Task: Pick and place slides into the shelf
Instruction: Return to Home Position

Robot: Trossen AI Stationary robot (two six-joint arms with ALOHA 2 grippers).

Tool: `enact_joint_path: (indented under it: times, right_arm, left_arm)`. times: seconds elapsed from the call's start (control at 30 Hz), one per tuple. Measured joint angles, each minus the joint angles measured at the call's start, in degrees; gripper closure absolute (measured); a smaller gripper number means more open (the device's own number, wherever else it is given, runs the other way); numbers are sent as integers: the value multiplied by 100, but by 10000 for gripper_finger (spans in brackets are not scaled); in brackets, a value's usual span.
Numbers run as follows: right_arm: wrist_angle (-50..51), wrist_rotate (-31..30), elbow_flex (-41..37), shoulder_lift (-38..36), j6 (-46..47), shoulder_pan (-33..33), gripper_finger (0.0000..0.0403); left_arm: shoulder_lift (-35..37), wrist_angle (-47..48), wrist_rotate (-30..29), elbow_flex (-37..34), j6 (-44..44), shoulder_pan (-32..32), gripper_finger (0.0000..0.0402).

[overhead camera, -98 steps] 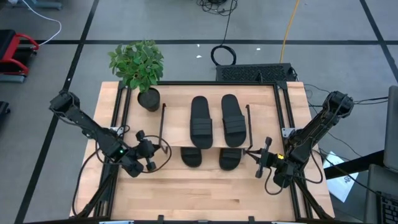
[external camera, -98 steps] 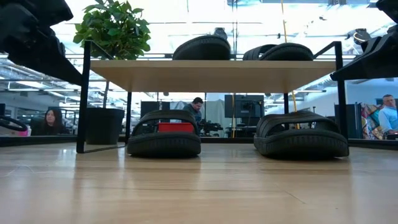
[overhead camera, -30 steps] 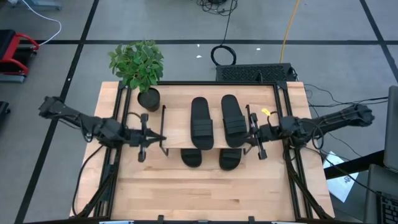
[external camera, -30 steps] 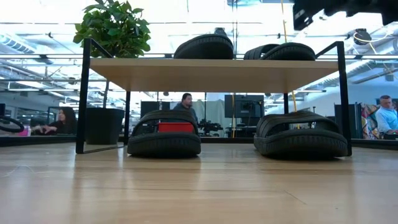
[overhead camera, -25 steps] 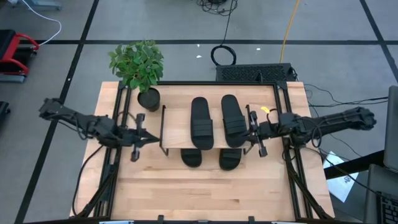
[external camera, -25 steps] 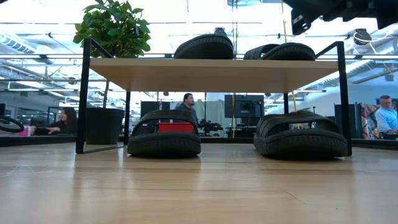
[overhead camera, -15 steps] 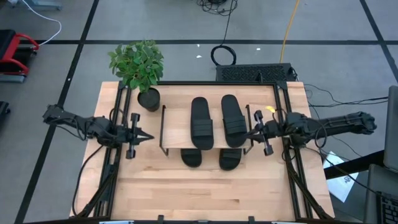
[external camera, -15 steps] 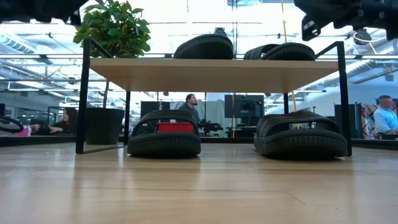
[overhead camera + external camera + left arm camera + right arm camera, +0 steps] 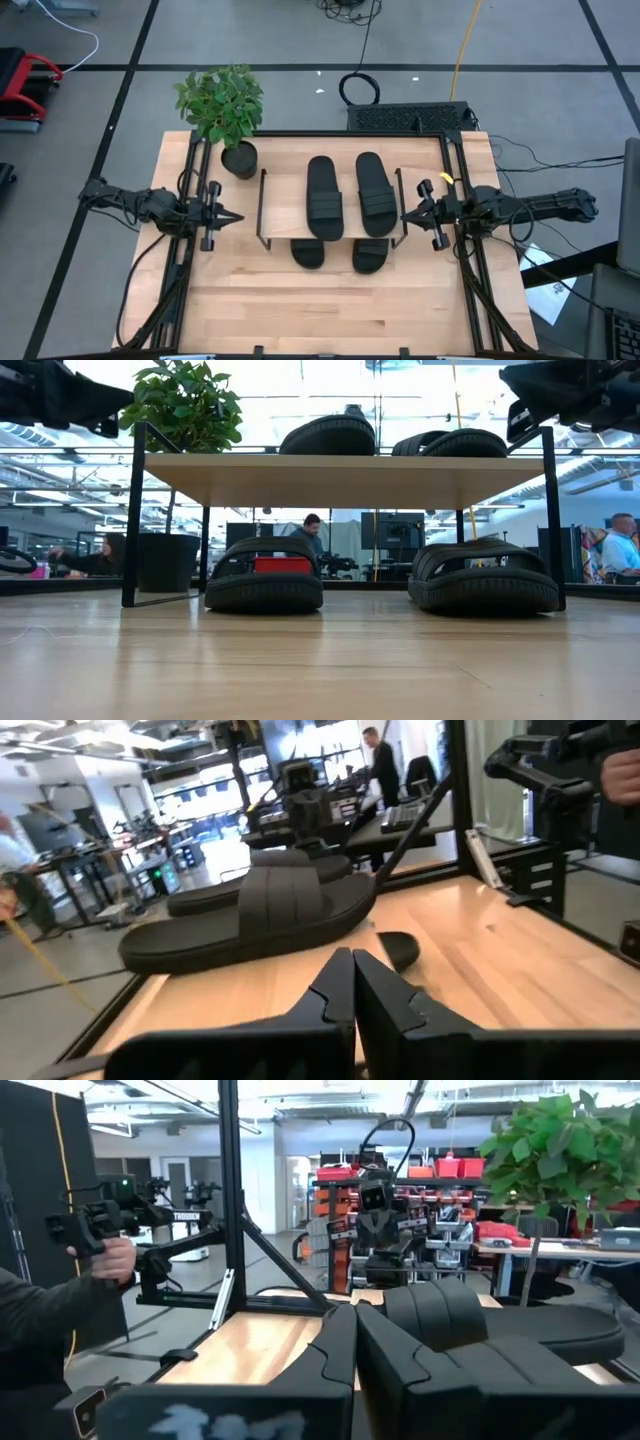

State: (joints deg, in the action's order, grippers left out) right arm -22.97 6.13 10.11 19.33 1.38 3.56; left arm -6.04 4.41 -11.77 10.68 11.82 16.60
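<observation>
Four slides (image 9: 323, 197) look stowed, so the placing seems done. The left hand (image 9: 230, 216) hovers just off the left end of the shelf (image 9: 285, 212), clenched on nothing. The upper pair (image 9: 375, 193) lies side by side on the top board, and the lower pair (image 9: 308, 252) sits on the surface (image 9: 300, 310) underneath. Off the right end the right hand (image 9: 408, 214) is likewise clenched and empty, and only drawing both arms back to rest appears left.
</observation>
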Motion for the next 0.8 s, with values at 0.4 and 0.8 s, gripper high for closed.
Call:
enact_joint_path:
  times: [0.4, 0.8]
  right_arm:
    - [479, -441, -7, -280, -97, 2, 403]
    - [766, -474, -7, -282, -121, 4, 403]
  left_arm:
    - [56, 343, -197, 0, -337, -2, 401]
    - [55, 762, -206, 0, -800, -2, 399]
